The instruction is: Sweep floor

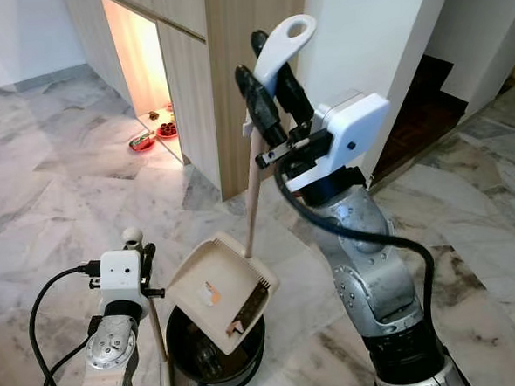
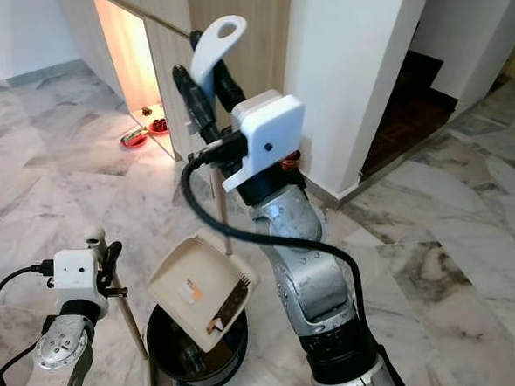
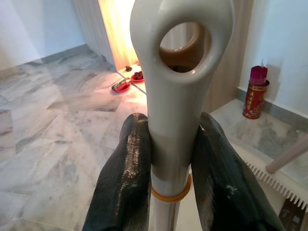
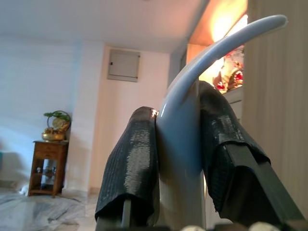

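Note:
My right gripper (image 1: 268, 79) is raised high and shut on the white loop-ended handle (image 1: 281, 41) of a long wooden-poled dustpan. The cream dustpan (image 1: 218, 292) hangs tilted over a black bin (image 1: 217, 357) on the floor, with a few bits of debris (image 1: 239, 324) lying in the pan. Low at the left, my left gripper (image 1: 144, 257) is shut on the cream top of the broom handle (image 3: 175, 96). The broom's wooden pole (image 1: 163, 356) runs down beside the bin, and its head is hidden.
A wooden cabinet (image 1: 230, 37) with a lit alcove holding red bowls (image 1: 145, 140) stands ahead on the marble floor (image 1: 48, 197). A white pillar (image 1: 388, 36) and a dark step-down opening (image 1: 423, 104) are at the right. A red can (image 3: 256, 91) stands by the wall.

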You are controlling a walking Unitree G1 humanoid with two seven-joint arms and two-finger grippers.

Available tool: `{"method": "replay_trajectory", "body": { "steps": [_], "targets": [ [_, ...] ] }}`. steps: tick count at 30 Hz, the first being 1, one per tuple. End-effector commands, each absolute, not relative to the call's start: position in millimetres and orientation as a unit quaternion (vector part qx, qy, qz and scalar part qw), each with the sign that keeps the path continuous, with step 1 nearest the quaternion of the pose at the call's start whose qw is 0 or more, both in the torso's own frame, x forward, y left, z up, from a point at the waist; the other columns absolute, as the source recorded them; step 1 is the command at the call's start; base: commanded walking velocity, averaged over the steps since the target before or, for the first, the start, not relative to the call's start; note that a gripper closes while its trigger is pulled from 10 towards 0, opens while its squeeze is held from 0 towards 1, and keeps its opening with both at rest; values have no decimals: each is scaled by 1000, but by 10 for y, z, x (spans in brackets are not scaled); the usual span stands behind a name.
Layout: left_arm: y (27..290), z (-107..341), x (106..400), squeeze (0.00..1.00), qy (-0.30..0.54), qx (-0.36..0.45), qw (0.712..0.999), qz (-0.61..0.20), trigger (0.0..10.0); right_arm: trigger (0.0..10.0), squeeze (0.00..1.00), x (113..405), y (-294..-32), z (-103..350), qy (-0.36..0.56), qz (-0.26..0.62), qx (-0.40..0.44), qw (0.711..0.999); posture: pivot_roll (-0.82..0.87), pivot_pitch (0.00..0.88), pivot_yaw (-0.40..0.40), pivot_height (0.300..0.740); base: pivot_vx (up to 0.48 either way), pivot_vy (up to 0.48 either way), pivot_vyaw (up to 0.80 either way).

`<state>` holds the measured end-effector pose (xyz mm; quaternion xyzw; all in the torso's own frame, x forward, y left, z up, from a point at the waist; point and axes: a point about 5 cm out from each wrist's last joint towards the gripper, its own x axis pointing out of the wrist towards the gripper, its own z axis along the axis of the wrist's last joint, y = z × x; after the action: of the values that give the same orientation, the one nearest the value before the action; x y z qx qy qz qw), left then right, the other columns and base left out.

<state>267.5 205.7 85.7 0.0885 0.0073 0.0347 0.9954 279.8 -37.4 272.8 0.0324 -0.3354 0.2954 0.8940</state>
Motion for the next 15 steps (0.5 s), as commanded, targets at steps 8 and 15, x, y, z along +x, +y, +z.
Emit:
{"method": "replay_trajectory", "body": {
  "steps": [8,15],
  "targets": [
    [2039,919,2694,0,-8,95,995,24,10000,10000,0,2524,-226,2981,-417,310,40,853,43,0,-48,740,0,0,0],
    [2034,922,2698,0,-8,94,995,23,10000,10000,0,2431,-129,2988,-440,318,6,840,43,0,-49,740,0,0,0]
  ]
}}
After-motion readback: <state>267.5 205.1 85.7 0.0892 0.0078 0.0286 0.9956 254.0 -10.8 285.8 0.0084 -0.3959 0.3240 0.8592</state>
